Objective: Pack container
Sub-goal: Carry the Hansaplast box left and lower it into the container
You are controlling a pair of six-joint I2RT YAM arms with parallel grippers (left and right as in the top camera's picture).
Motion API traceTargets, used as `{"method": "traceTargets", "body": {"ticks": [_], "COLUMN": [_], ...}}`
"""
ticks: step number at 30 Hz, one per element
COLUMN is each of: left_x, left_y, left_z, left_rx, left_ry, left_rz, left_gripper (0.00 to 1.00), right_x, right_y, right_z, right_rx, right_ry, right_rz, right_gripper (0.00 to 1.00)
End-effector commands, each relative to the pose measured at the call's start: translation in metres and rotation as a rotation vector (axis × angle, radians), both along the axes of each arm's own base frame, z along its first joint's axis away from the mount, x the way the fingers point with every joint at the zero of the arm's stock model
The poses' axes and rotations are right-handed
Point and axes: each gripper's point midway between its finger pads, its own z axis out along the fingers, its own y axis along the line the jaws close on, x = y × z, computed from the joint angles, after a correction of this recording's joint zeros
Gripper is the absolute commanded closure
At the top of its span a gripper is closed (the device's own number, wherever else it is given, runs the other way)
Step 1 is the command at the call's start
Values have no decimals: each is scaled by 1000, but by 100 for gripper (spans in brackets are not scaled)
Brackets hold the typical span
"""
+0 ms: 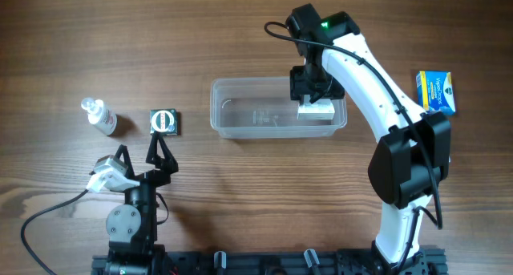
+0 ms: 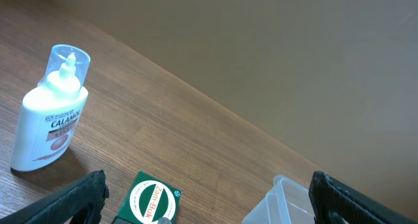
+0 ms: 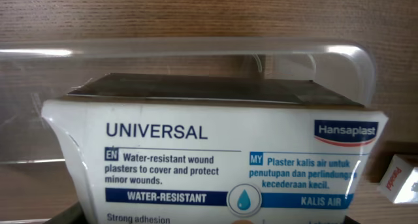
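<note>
The container (image 1: pixel 240 132) is a clear plastic tub in the middle of the table, and it has nothing in it besides the box my right gripper is letting go of. My right gripper (image 1: pixel 311 89) is over its right end, opening around a white Hansaplast plaster box (image 1: pixel 316 110) inside the tub's rim. In the right wrist view the plaster box (image 3: pixel 215 159) fills the frame and hides the fingers, with the tub wall (image 3: pixel 196 49) behind it. My left gripper (image 1: pixel 140 151) is open and empty, just in front of a green Zam-Buk box (image 1: pixel 165 121).
A white calamine bottle (image 1: pixel 101 117) lies left of the Zam-Buk box (image 2: pixel 151 201); it also shows in the left wrist view (image 2: pixel 51 113). A blue and yellow box (image 1: pixel 435 91) lies at the far right. The tub's corner (image 2: pixel 281 201) shows by my left fingers.
</note>
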Motion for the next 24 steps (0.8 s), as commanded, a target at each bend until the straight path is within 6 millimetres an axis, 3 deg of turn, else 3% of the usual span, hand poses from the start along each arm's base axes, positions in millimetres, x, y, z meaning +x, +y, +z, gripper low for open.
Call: {"method": "traceTargets", "body": {"ticks": [1, 9, 16, 24], "left_x": [0, 0, 0, 0], "left_y": [3, 3, 3, 3], "left_z": [-1, -1, -1, -1], "left_rx": [5, 5, 5, 5], "left_ry": [0, 0, 0, 0], "left_rz": [14, 14, 14, 14], "left_gripper": [0, 0, 0, 0], "right_x": [1, 4, 1, 6], "right_y": [1, 10, 8, 10], "right_z": [4, 4, -30, -32], "right_rx": [6, 54, 47, 55], "right_ry": [-19, -27, -15, -34], "right_rz": [26, 27, 64, 78], "right_gripper": [30, 27, 27, 26]}}
